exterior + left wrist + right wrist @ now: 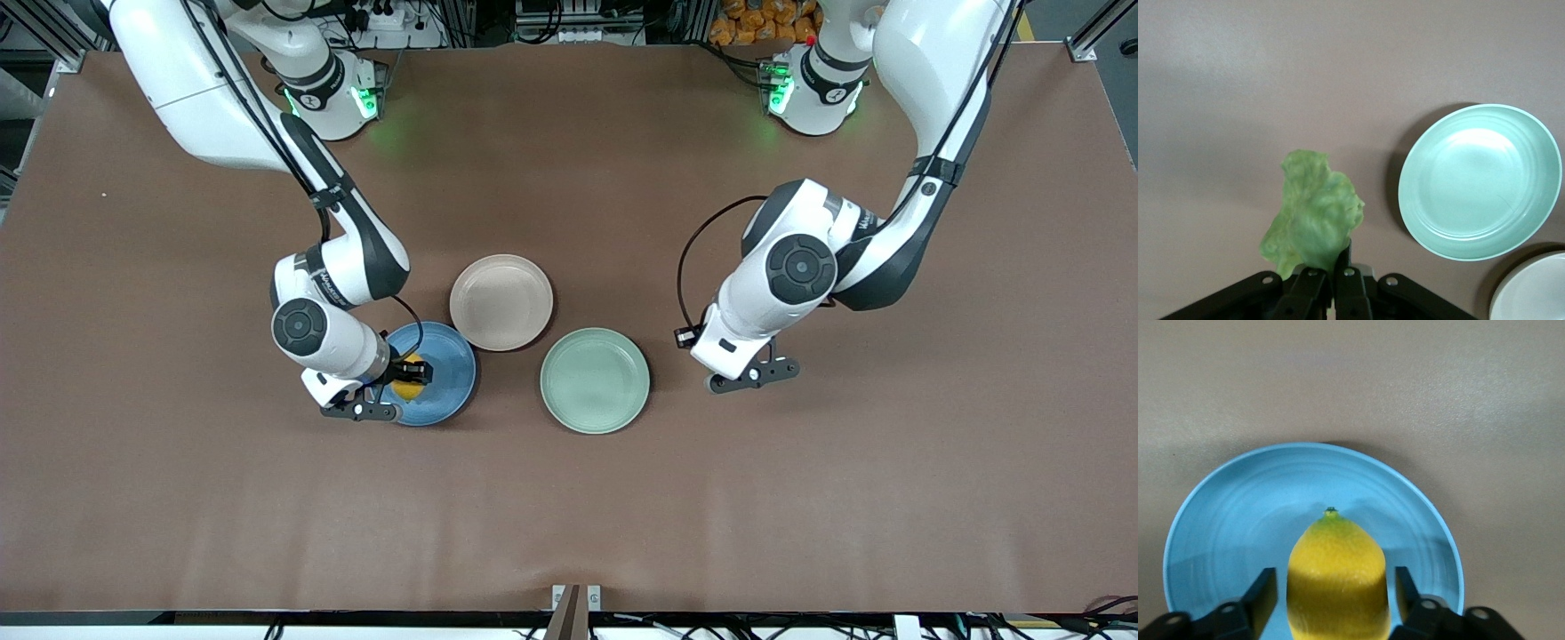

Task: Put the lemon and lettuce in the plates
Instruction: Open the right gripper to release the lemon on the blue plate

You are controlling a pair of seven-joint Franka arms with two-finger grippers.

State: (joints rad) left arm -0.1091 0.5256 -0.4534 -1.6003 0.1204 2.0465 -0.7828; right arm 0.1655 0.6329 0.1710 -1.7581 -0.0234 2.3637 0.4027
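Note:
The yellow lemon [409, 388] [1337, 553] lies on the blue plate [449, 356] [1238, 513]. My right gripper [411, 372] [1336, 590] is low over that plate, its fingers [1263, 595] open on either side of the lemon with a gap on each side. My left gripper [751, 373] [1335, 270] is shut on the green lettuce leaf [1313, 213] and holds it above bare table beside the mint-green plate, toward the left arm's end. The lettuce is hidden under the hand in the front view. The beige-pink plate [500, 302] [1533, 293] is empty.
The mint-green plate [594, 380] [1479, 181] is empty and lies nearer to the front camera than the beige-pink plate, between the two grippers. The three plates lie close together mid-table on the brown mat [569, 516].

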